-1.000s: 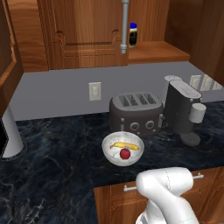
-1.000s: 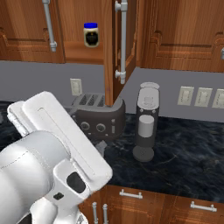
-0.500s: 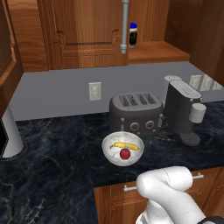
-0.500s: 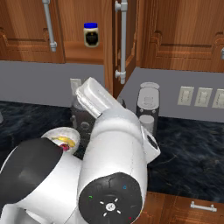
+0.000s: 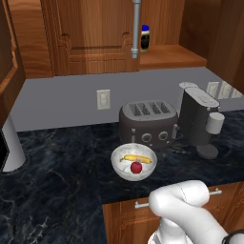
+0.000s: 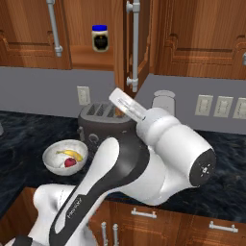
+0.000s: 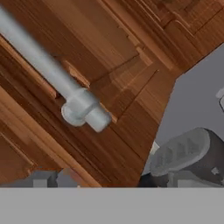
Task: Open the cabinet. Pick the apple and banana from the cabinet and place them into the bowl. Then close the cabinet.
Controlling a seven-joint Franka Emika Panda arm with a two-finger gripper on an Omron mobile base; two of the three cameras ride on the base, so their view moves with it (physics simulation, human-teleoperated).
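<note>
Marbled whitish-grey, the bowl (image 5: pixel 134 162) sits on the dark bench (image 5: pixel 57 181) in front of the toaster (image 5: pixel 147 123), with the yellow banana (image 5: pixel 136 158) lying across it and the dark-red apple (image 5: pixel 136 167) touching the banana's near side. To its right, in the right base view, the white arm (image 6: pixel 158 149) bends up over the toaster. The end effector (image 7: pixel 113 181) has its fingers spread wide, nothing between them, facing the cabinet (image 6: pixel 129 43) door's lower handle end (image 7: pixel 81 109).
</note>
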